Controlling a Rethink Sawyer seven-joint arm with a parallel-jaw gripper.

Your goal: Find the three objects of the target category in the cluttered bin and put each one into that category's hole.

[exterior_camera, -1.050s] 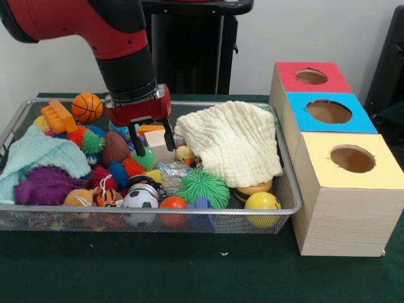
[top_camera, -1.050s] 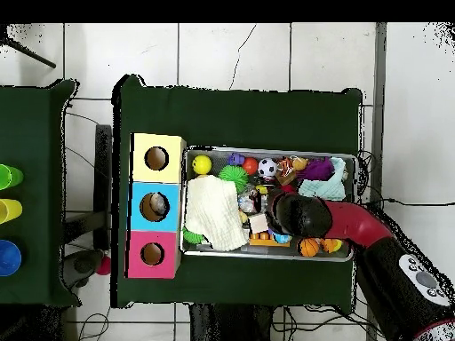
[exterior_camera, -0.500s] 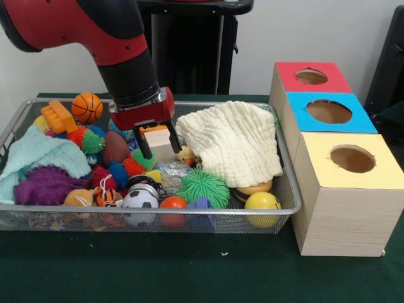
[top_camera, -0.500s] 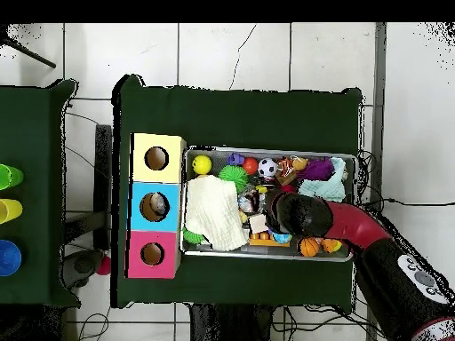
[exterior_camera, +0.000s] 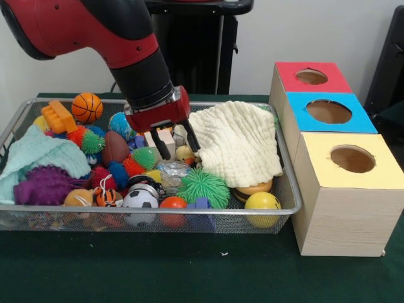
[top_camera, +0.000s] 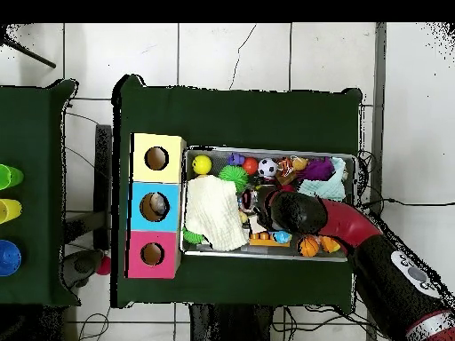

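Observation:
My gripper (exterior_camera: 177,144) hangs open in the wire bin (exterior_camera: 63,213), its black fingers straddling nothing, just left of the cream knitted cloth (exterior_camera: 237,142). A pale wooden block (exterior_camera: 165,136) stands right behind the left finger, and a small yellow toy (exterior_camera: 184,153) lies below the fingertips. Balls lie around: a basketball (exterior_camera: 87,107), brown football (exterior_camera: 115,148), soccer ball (exterior_camera: 140,199), green spiky ball (exterior_camera: 202,187) and yellow ball (exterior_camera: 262,202). In the overhead view the arm (top_camera: 302,213) covers the gripper. Right of the bin stand the red box (exterior_camera: 312,77), blue box (exterior_camera: 328,112) and yellow box (exterior_camera: 352,159), each with a round hole.
A teal cloth (exterior_camera: 38,158) and a purple spiky toy (exterior_camera: 44,185) fill the bin's left end, with an orange block (exterior_camera: 58,117) at the back. A burger toy (exterior_camera: 252,189) peeks from under the cream cloth. Several small toys crowd the bin's front.
The gripper has slid right across the bin, from over the football and block toward the cream cloth's edge. It stays open and holds nothing.

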